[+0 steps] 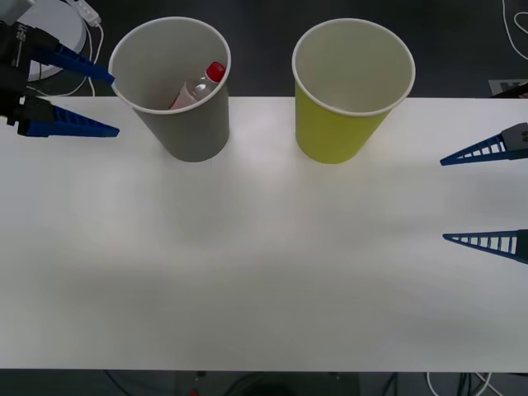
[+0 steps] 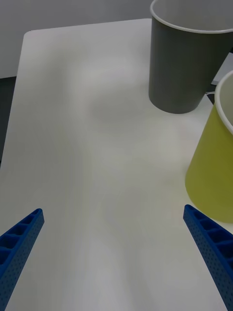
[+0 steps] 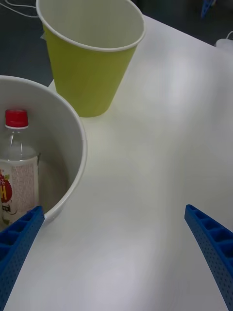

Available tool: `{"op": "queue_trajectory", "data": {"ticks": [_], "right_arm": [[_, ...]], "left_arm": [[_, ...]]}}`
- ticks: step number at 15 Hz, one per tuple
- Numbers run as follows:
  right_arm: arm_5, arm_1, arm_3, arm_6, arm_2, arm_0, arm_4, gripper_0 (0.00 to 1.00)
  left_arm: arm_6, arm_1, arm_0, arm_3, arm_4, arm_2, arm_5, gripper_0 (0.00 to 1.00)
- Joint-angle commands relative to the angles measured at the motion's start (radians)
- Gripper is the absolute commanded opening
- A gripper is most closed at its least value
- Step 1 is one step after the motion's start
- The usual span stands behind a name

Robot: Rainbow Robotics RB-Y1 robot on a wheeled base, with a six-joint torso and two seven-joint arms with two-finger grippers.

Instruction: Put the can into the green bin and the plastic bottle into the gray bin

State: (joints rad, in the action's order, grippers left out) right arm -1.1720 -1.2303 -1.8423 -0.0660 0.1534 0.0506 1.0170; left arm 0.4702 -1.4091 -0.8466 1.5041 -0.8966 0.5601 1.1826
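We're seeing the desk [image 1: 264, 272] lying open across the front and middle. The gray bin [image 1: 186, 124] and green bin [image 1: 342, 128] are blocking the far edge, with a passable gap between them.

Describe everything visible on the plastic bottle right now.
The plastic bottle is small and clear, with a red screw cap and a white label printed in red and yellow. It sits inside the gray bin, leaning against the white inner wall, cap up and below the rim. Its base is hidden. No pincer touches it.
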Motion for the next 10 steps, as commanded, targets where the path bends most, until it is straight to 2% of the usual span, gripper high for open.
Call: {"op": "queue_trajectory", "data": {"ticks": [1,3,10], "right_arm": [[0.000,0.000,0.000,0.000,0.000,0.000,0.000,1.00],[0.000,0.000,0.000,0.000,0.000,0.000,0.000,1.00],[0.000,0.000,0.000,0.000,0.000,0.000,0.000,1.00]], "left_arm": [[-0.001,0.030,0.225,0.114,-0.096,-0.233,0.002,1.00],[-0.024,0.038,0.363,0.180,-0.108,-0.350,0.002,1.00],[-0.176,0.075,0.696,0.298,-0.096,-0.600,0.023,1.00]]}}
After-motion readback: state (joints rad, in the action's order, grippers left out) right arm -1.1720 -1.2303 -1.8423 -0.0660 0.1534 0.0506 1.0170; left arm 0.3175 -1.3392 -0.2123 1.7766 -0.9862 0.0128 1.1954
